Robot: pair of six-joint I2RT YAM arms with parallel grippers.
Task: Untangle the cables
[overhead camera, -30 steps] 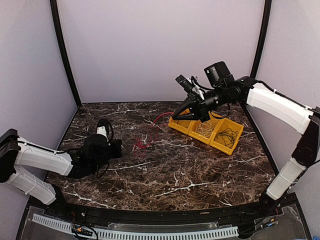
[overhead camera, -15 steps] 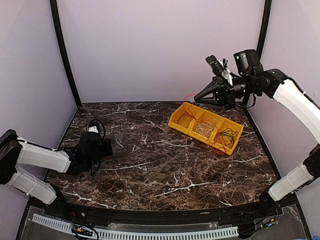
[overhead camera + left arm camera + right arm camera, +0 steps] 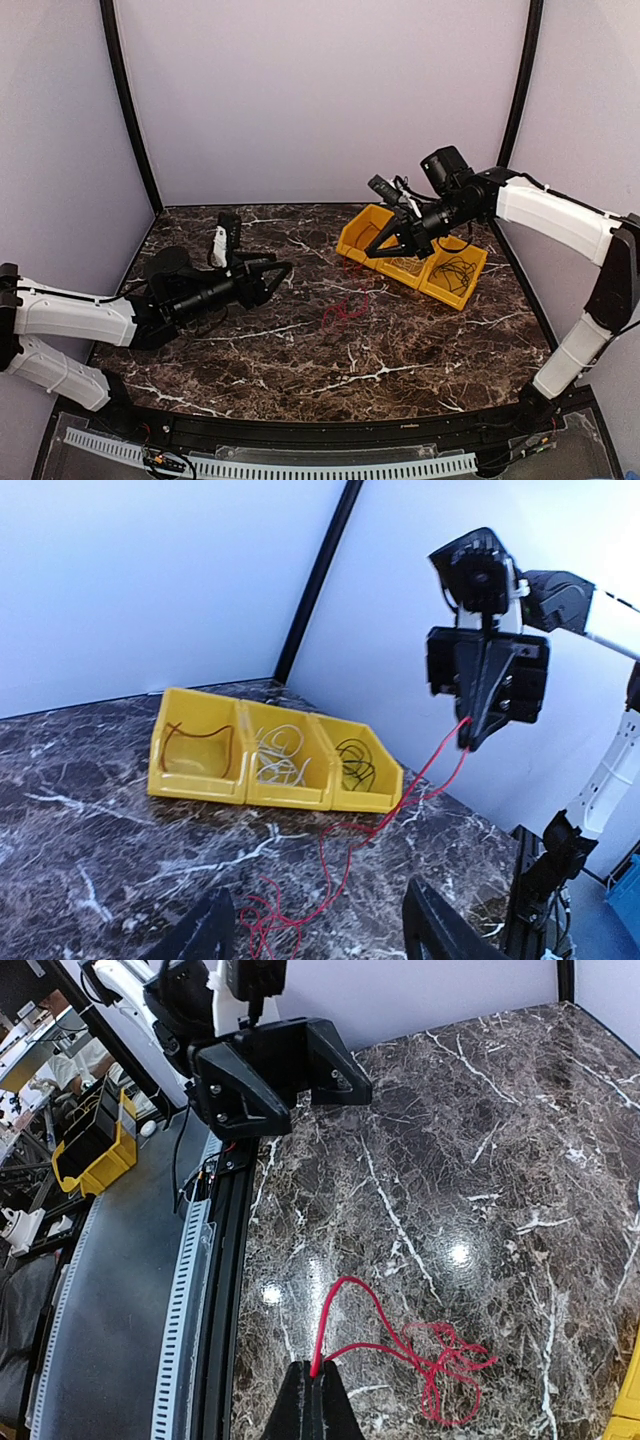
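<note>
The red cable (image 3: pixel 345 308) hangs in a loose tangle above the worktop (image 3: pixel 300 350), near the yellow bin (image 3: pixel 190 780), from the right tool (image 3: pixel 315 1375), whose fingers are pressed together, pinching it partway along. The white cable (image 3: pixel 278 760) lies in the bin's middle compartment and the black cable (image 3: pixel 355 765) in the end compartment beside it. The left tool (image 3: pixel 278 278) hovers spread wide near the tangle, holding nothing.

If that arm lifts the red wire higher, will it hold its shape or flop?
Probably floppy: the red cable sags from the right pincer into loose curls above the table. Likely very light, being so thin. Its curled end may snag on itself.
</note>
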